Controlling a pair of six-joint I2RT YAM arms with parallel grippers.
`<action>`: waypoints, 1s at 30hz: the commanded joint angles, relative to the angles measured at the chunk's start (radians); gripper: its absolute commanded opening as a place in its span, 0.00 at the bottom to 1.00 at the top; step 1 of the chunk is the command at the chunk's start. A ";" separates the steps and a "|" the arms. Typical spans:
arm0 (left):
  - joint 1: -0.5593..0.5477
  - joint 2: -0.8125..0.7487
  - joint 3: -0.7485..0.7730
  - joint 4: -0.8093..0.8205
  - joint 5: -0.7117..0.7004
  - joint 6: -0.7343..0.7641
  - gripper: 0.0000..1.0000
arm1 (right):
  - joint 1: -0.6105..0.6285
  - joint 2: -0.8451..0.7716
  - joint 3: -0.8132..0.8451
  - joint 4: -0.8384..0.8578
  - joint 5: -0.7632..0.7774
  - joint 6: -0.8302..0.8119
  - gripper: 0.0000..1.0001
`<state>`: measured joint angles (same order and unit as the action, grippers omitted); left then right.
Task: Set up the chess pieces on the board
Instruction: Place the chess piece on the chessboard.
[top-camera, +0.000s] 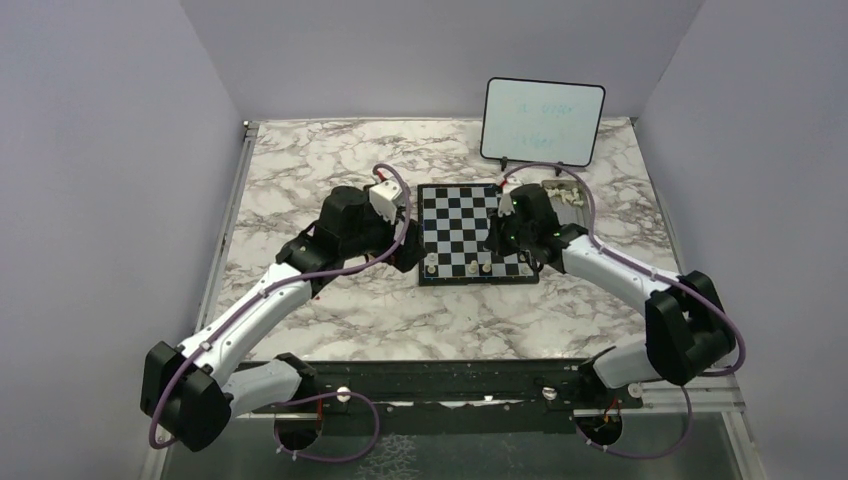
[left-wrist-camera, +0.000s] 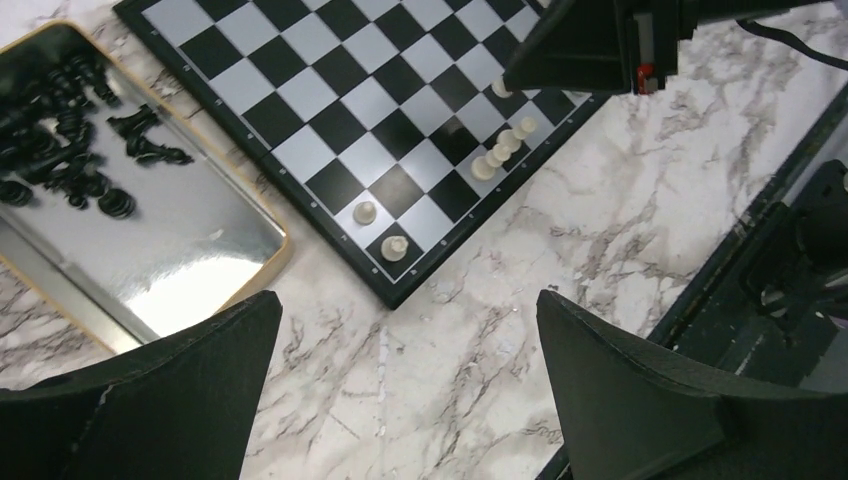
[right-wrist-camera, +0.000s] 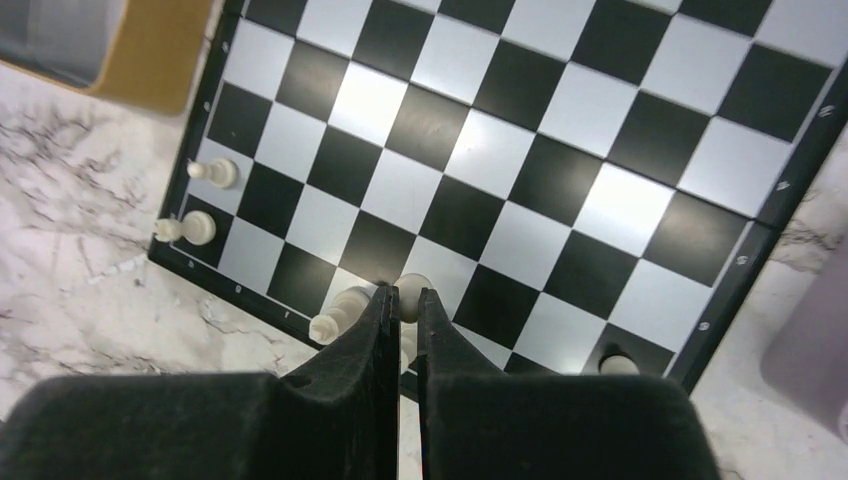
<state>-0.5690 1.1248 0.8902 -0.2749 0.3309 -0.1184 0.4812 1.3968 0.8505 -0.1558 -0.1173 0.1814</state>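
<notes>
The board (top-camera: 462, 215) lies flat in the middle of the marble table. A few cream-white chess pieces stand along its near edge (top-camera: 473, 268). In the right wrist view my right gripper (right-wrist-camera: 402, 300) is shut on a small white chess piece (right-wrist-camera: 411, 291), low over the board's (right-wrist-camera: 520, 150) near row. Another piece (right-wrist-camera: 340, 312) stands just left of the fingers. My left gripper (left-wrist-camera: 410, 340) is open and holds nothing. It hangs over bare marble just off the board's (left-wrist-camera: 330, 90) corner, and two white pieces (left-wrist-camera: 396, 247) stand by that corner.
A metal tray (left-wrist-camera: 200, 250) left of the board holds several black chess pieces (left-wrist-camera: 70, 130). A second tray (top-camera: 565, 192) sits at the board's right. An upright whiteboard (top-camera: 543, 120) stands at the back right. The black rail (top-camera: 440, 385) runs along the table's near edge.
</notes>
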 joint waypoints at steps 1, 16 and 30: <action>0.009 -0.040 -0.037 -0.053 -0.102 0.011 0.99 | 0.064 0.076 0.058 -0.057 0.145 -0.004 0.04; 0.008 -0.131 -0.112 -0.033 -0.179 0.045 0.99 | 0.142 0.188 0.097 -0.085 0.260 0.056 0.04; 0.009 -0.131 -0.116 -0.029 -0.176 0.048 0.99 | 0.142 0.232 0.130 -0.127 0.260 0.066 0.07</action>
<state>-0.5625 1.0080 0.7864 -0.3222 0.1711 -0.0849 0.6163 1.6100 0.9474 -0.2398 0.1215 0.2314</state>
